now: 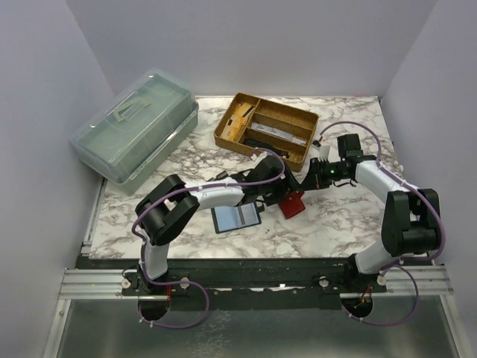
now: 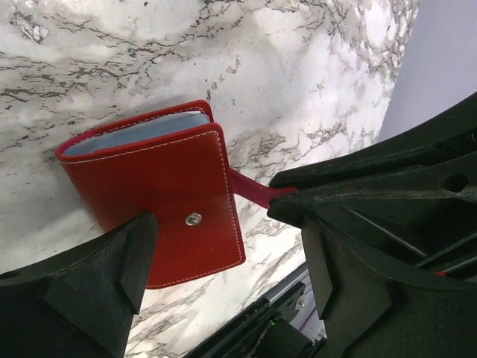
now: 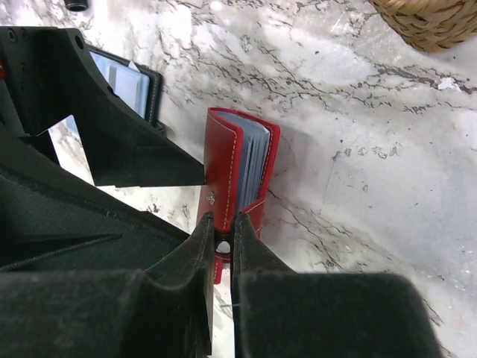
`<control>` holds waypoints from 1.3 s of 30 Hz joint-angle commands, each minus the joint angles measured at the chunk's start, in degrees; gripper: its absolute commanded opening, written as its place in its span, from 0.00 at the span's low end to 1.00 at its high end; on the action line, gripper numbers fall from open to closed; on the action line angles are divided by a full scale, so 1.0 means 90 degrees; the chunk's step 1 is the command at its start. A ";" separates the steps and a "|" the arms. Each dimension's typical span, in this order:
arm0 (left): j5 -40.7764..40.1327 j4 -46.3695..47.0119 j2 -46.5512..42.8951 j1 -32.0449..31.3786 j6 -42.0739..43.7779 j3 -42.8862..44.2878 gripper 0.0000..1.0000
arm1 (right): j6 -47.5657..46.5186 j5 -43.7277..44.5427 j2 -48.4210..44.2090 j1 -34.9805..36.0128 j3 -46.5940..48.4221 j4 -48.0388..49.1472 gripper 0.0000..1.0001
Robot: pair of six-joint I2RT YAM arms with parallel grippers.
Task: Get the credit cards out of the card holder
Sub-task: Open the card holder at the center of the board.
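Observation:
A red card holder with a snap stands on edge on the marble table. Pale blue-grey credit cards sit inside it; their edges also show in the left wrist view. My right gripper is shut on the red card holder at its strap end. My left gripper is open, one finger in front of the holder and the other past its strap side. In the top view both grippers, left and right, meet over it.
An open black card holder with pale cards lies flat just left of the red one, also in the right wrist view. A woven divided tray stands behind. A green lidded box sits at the back left.

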 commanded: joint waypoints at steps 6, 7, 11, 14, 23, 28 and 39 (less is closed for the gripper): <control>-0.0357 -0.1090 0.0021 -0.0019 -0.0240 -0.0311 0.85 | 0.0513 -0.1939 -0.0599 0.0062 -0.0075 0.0285 0.00; -0.0390 -0.1123 -0.0081 -0.0018 -0.0250 -0.0354 0.85 | 0.0546 -0.1977 -0.0661 0.0047 -0.0079 0.0313 0.00; -0.0746 -0.1684 -0.0392 -0.0017 -0.0338 -0.0466 0.84 | 0.0577 -0.2005 -0.0867 -0.0015 -0.0106 0.0365 0.00; -0.0906 -0.1910 -0.0533 -0.0020 -0.0416 -0.0554 0.84 | 0.0579 -0.2015 -0.0950 -0.0027 -0.0153 0.0393 0.00; -0.0982 -0.1948 -0.0589 -0.0007 -0.0474 -0.0668 0.74 | 0.0480 -0.1561 -0.0834 -0.0028 -0.0153 0.0277 0.00; -0.1141 -0.1882 -0.0960 0.0014 -0.0265 -0.1027 0.73 | 0.0433 -0.1492 -0.0885 -0.0028 -0.0230 0.0313 0.00; -0.0831 -0.1633 -0.0924 0.0130 0.0119 -0.1246 0.42 | 0.0213 -0.0353 -0.0868 -0.0028 -0.0287 0.0233 0.00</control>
